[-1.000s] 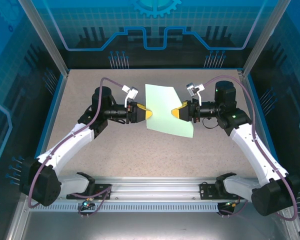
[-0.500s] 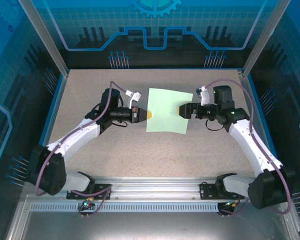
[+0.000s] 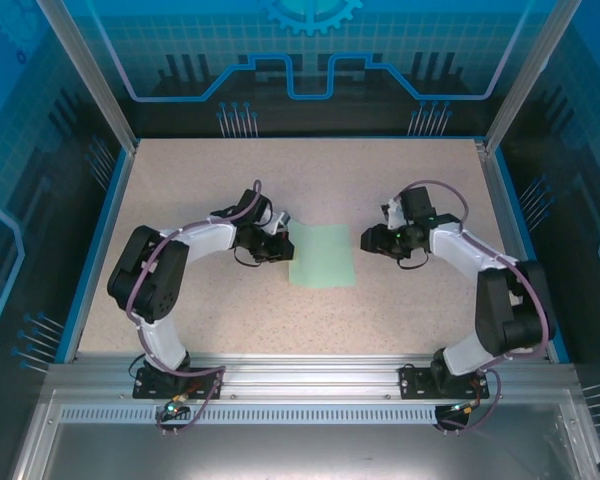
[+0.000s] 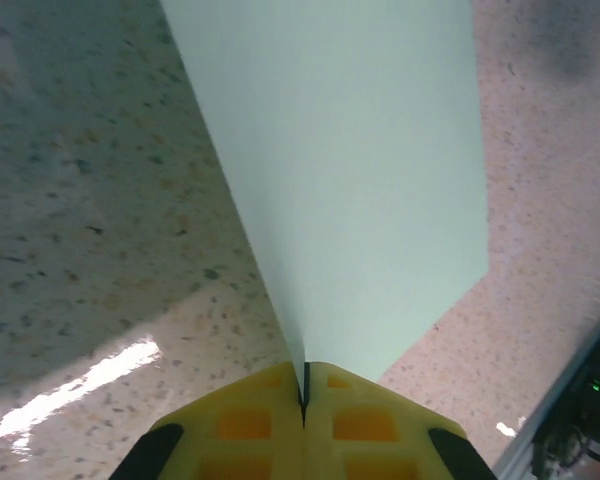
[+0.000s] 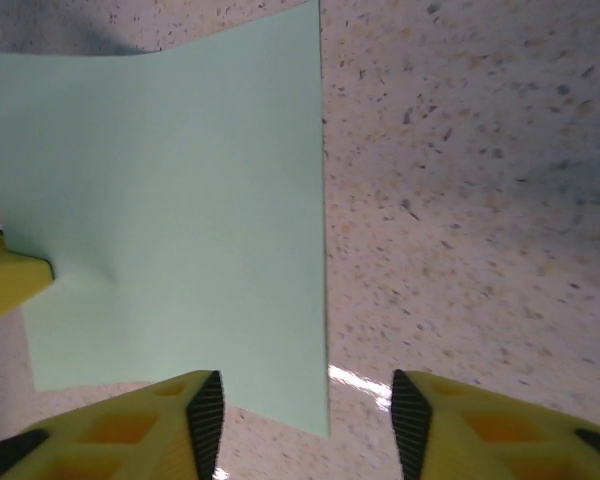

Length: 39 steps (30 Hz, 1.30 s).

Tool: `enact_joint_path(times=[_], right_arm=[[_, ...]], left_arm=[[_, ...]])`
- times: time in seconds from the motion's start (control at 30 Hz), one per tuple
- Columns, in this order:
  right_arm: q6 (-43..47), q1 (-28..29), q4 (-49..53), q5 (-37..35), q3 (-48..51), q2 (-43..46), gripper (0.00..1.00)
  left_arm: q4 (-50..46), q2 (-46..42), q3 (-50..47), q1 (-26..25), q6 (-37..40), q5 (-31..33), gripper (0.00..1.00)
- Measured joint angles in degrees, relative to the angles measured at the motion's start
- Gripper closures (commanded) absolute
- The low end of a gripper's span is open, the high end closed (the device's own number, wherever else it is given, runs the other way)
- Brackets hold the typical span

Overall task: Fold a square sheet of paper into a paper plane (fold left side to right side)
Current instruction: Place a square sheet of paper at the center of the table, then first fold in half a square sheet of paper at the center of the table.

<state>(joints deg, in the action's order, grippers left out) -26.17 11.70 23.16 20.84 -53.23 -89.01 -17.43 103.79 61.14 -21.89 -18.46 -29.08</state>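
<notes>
The square sheet of paper [image 3: 322,256] is pale mint green and lies near the middle of the speckled table. My left gripper [image 3: 283,247] is shut on its left edge. In the left wrist view the sheet [image 4: 350,170] runs up out of the closed yellow fingertips [image 4: 270,425]. My right gripper [image 3: 364,240] stands open just right of the sheet, holding nothing. In the right wrist view the sheet [image 5: 170,220] has its near right corner between that gripper's [image 5: 307,425] spread fingers, with the left gripper's yellow tip [image 5: 10,280] at its far edge. No fold lines show on the paper.
The table [image 3: 210,180] is bounded by a blue rim [image 3: 102,235] on the left, back and right. An aluminium rail [image 3: 300,375] carrying the arm bases runs along the near edge. Both forearms reach inward toward the centre.
The sheet has come down from its raised position toward the table and nearer the bases. My right gripper has let go of its right edge and opened. My left gripper stays shut on it.
</notes>
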Motion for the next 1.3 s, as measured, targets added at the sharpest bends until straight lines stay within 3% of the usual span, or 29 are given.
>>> enact_joint_path(times=[0.27, 0.47, 0.57, 0.8, 0.9, 1.17, 1.3], right_arm=[[-4.13, 3.02, -7.23, 5.33, -4.24, -13.64, 0.56], [-5.9, 5.27, -9.73, 6.27, -5.66, -17.88, 0.57], [-6.03, 5.7, -9.73, 6.47, -6.12, -18.49, 0.57], [-5.97, 5.9, -9.53, 6.19, -6.45, -18.84, 0.56], [-5.99, 5.88, -10.08, 6.25, -6.05, -18.73, 0.55], [-6.86, 4.72, -14.38, 8.83, -2.84, -17.27, 0.53], [-7.43, 2.75, -14.6, 10.88, -1.36, -15.72, 0.44]], left_arm=[[-3.02, -0.02, 0.74, 0.02, 1.36, 3.26, 1.0], [-3.87, -0.28, 0.74, 0.02, 1.53, 3.37, 0.97], [-3.96, -0.5, 1.03, 0.0, 1.49, 3.3, 0.89], [-1.64, -0.87, 2.51, -2.21, 0.28, -0.17, 0.53], [0.15, -0.85, 4.0, -4.39, -0.09, -2.23, 0.46], [5.53, 1.79, 6.34, -7.28, -2.43, -6.51, 0.38], [6.29, 3.13, 6.38, -7.78, -2.64, -6.82, 0.4]])
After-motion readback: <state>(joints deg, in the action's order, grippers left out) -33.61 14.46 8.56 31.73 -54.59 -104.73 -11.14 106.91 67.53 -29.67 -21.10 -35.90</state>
